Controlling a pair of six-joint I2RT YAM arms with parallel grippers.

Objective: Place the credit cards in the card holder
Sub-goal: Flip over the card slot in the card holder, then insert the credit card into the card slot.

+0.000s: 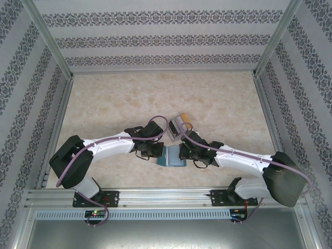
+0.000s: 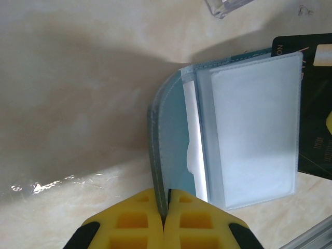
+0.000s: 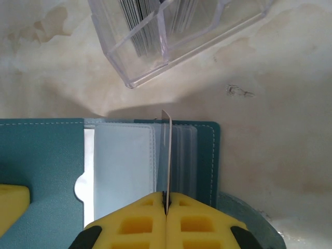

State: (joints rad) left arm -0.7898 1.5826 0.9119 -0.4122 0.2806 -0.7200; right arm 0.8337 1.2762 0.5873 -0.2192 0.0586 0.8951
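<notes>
Beside card-filled clear box (image 3: pixel 140 65), left tool (image 2: pixel 163 196) clamps card holder (image 2: pixel 174 129), right tool (image 3: pixel 166 197) clamps card (image 3: pixel 167 150).

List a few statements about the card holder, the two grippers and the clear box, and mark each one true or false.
1. The card holder lies open on the table. True.
2. The right gripper is empty. False: it is shut on a credit card, held edge-on over the card holder.
3. The left gripper pinches the card holder's teal cover. True.
4. The clear box is empty. False: cards stand in it.
</notes>
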